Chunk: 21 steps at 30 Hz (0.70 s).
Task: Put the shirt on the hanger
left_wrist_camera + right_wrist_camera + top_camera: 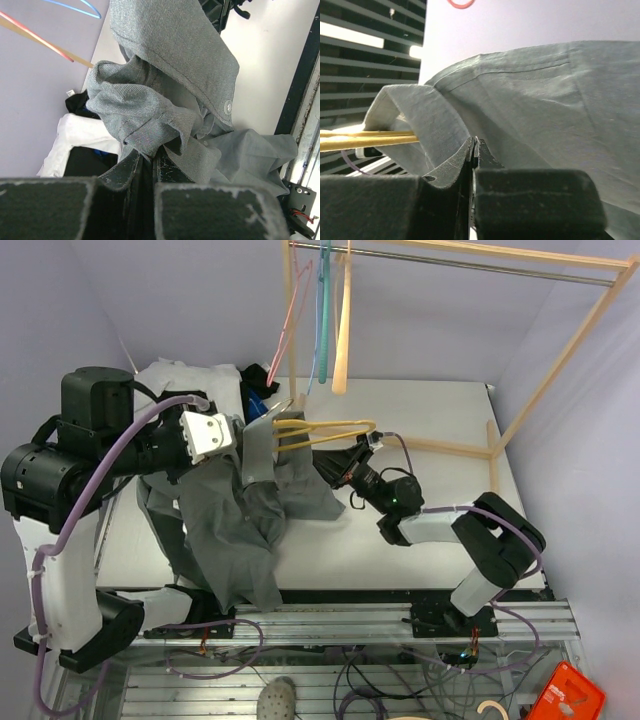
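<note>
The grey shirt (pixel 240 530) lies bunched on the left of the table, part of it lifted. My left gripper (pixel 242 438) is shut on a fold of the shirt (pixel 170 60), the cloth pinched between its jaws (pixel 151 157). The yellow hanger (pixel 325 427) is held level above the table, its left end under the raised shirt. My right gripper (pixel 368 446) is shut near the hanger. In the right wrist view the yellow hanger bars (pixel 365 140) run under the shirt (pixel 545 100), which drapes over them.
A white garment (pixel 190 380) and a dark blue one (pixel 255 400) lie at the back left. A wooden rack (pixel 560 360) stands at the back with pink (pixel 290 320), teal (pixel 322 300) and cream (pixel 343 330) hangers. The table (pixel 430 420) is white.
</note>
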### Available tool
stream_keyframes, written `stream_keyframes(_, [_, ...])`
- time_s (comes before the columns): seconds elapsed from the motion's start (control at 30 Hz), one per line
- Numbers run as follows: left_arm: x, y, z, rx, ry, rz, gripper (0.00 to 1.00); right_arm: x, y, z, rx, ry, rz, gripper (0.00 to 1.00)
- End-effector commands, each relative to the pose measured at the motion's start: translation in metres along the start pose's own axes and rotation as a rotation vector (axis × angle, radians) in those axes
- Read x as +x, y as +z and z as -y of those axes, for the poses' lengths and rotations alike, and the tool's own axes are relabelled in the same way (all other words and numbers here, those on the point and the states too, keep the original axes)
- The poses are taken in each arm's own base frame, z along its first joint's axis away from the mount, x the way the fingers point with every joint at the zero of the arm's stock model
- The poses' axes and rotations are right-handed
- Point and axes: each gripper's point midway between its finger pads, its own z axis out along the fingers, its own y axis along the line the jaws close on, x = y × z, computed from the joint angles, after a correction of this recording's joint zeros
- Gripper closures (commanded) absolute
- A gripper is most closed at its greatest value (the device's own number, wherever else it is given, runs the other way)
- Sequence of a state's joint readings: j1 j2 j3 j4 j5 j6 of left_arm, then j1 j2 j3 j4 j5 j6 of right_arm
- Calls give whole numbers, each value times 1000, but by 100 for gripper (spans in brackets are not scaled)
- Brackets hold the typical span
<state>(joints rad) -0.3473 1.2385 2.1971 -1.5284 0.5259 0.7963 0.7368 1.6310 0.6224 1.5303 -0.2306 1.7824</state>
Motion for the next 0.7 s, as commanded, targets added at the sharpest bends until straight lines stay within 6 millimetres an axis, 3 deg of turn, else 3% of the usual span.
stream_keyframes(0.0, [-13,-3,-7,-24,31,52,93,2,-17,-48,-235,-112,18,100])
stream_keyframes(0.23, [-35,-14,-4,-24,38,129,93,-64,-43,-41,-171,-274,156,100])
stream_keyframes(0.43, [-24,-3,5,28,14,97,93,-90,-41,-48,-177,-415,131,100])
stream_keyframes(0.53, [-28,-5,4,20,29,107,93,-91,-34,-38,-161,-412,61,97])
stream_keyframes(0.57, [-29,-6,4,20,33,113,93,-83,-28,-36,-167,-396,6,82])
stream_keyframes(0.67, [-31,-5,4,28,39,119,93,-45,-15,-39,-209,-417,-132,13])
